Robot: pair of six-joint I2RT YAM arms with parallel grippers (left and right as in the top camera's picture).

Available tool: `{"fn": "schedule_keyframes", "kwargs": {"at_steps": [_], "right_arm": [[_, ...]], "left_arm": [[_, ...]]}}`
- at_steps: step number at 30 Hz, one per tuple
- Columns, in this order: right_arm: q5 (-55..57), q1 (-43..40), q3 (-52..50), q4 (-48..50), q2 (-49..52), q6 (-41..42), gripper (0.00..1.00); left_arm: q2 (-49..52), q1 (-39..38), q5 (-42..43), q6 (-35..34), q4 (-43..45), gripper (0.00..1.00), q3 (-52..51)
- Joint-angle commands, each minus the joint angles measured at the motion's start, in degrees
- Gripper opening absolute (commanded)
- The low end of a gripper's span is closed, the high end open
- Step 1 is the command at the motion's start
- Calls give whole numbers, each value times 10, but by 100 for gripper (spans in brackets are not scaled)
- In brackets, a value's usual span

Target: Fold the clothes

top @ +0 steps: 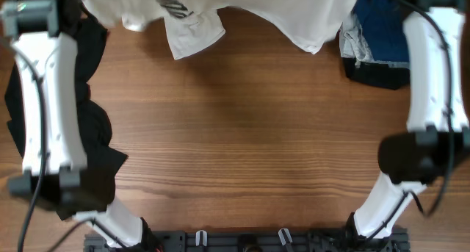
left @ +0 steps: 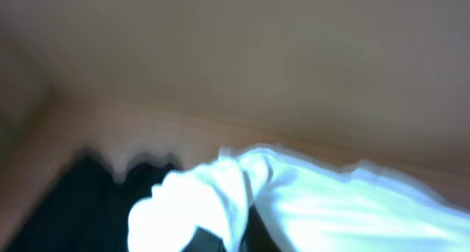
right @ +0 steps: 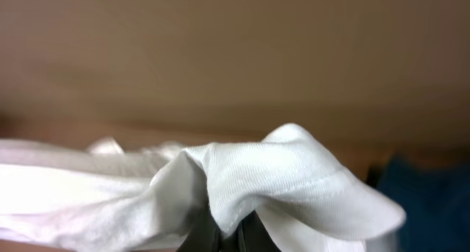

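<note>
Overhead: white shirt [top: 279, 13] is held up at 12 o'clock above the wooden table [top: 242, 134], stretched wide across the far edge. One flap hangs down toward 11 o'clock and a rounded hem dips toward 1. A grey-striped bit [top: 170, 2] shows on top of it near 11 o'clock (same garment or another, can't tell).

Black clothes [top: 95, 134] lie at 9 o'clock, partly under the L arm [top: 44, 98]. A blue and dark pile [top: 378, 39] is at 2 o'clock, just beside the shirt's R end and next to the R arm [top: 429, 68]. Both arms reach up along the table sides toward 12, w/ their claws cut off at the top of the frame.

R wrist cam: right gripper [right: 233, 234] is at 6 o'clock in the frame, fingers pressed together on a bunched fold of the white shirt. The fabric humps up over the tips and trails off toward 9. A blue patch sits at 4 o'clock.

L wrist cam: v. blurred. Left gripper [left: 231, 237] is at 6 o'clock w/ white cloth heaped over the tips and running off toward 4. Black fabric is at 8 o'clock. This claw is pinched shut.
</note>
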Motion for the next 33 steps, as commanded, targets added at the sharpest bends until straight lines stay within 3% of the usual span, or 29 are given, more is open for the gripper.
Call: {"fn": "schedule_keyframes", "kwargs": {"at_steps": [1,6,13,27,33], "right_arm": [[22,1,1,-29,25,-19,4],[22,0,1,-53,13,-33,4],[22,-6,9,-48,-35,-33,4],[90,-17,10,-150,-358,-33,4],[100,-17,10,-179,-410,-47,4]], "left_arm": [[54,10,-11,-15,-74,4,2],[59,10,36,-16,-98,4,3],[1,10,36,-26,-28,4,16],[-298,8,36,-36,-40,4,48],[-357,8,33,-36,-49,4,48]]}}
